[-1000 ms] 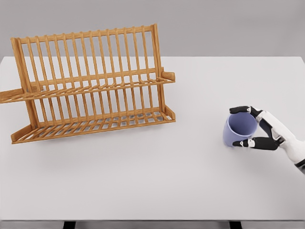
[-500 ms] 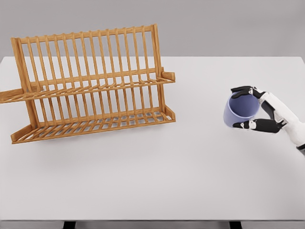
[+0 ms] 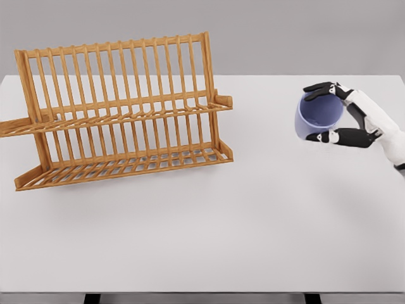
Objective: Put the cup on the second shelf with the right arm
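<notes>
At the right of the frame the right hand (image 3: 354, 117) grips the lavender cup (image 3: 318, 118), tilted with its mouth facing the camera, well apart from the wooden rack (image 3: 120, 107) at upper left.

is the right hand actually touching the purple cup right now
Touching. The head view shows the right hand wrapped around the purple cup, with dark fingertips on the rim above and the thumb pressed against the wall below.

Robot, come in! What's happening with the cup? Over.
Right hand shut on purple cup, held above table. Left hand not in view. Path to wooden rack open.
</notes>
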